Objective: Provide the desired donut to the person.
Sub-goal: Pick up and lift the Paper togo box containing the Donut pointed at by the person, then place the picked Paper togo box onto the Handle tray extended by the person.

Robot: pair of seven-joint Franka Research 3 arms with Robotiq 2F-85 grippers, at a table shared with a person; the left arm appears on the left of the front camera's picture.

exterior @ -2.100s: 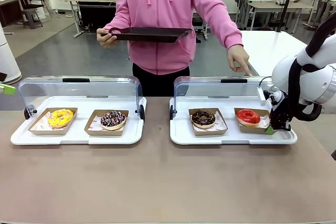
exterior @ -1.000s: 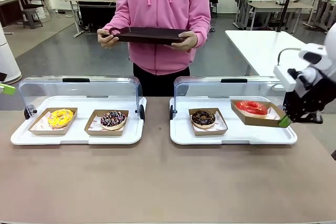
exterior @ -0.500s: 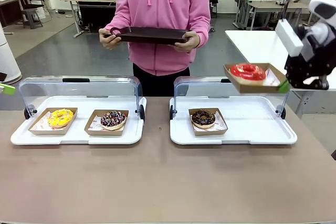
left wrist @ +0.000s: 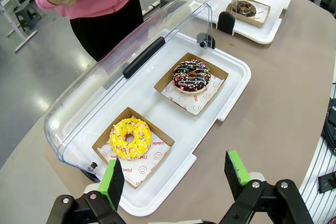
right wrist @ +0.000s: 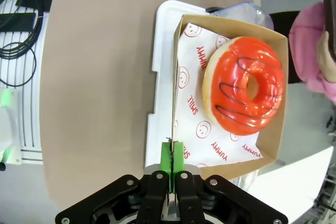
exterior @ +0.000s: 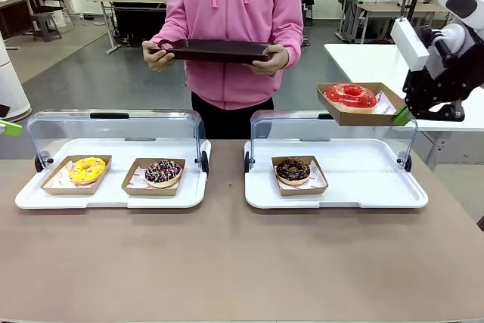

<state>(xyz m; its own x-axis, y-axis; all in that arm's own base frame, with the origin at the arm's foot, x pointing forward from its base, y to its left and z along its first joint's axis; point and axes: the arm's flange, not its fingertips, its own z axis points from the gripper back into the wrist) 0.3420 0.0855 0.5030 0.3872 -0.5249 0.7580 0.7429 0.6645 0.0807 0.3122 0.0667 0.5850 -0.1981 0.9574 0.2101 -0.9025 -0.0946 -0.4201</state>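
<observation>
A red-glazed donut (exterior: 351, 95) lies in a brown cardboard tray (exterior: 355, 115) held in the air above the right serving tray. My right gripper (exterior: 401, 116) is shut on that cardboard tray's edge; the right wrist view shows the donut (right wrist: 243, 92) in its tray (right wrist: 226, 166) with the pads (right wrist: 172, 157) pinching the wall. The person (exterior: 234, 5) in a pink hoodie stands across the table, holding a dark tray (exterior: 215, 50) in both hands. My left gripper (left wrist: 176, 174) is open above the left serving tray's near corner, holding nothing.
The right white serving tray (exterior: 336, 196) with open clear lid (exterior: 333, 128) holds a chocolate donut (exterior: 293, 170). The left serving tray (exterior: 113, 198) holds a yellow donut (exterior: 87, 169) and a sprinkled chocolate donut (exterior: 163, 171). A white table (exterior: 378, 62) stands behind my right arm.
My right gripper lifted the red donut in its cardboard tray out of the right serving tray, up and back. The person withdrew the pointing hand and now holds the dark tray with both hands.
</observation>
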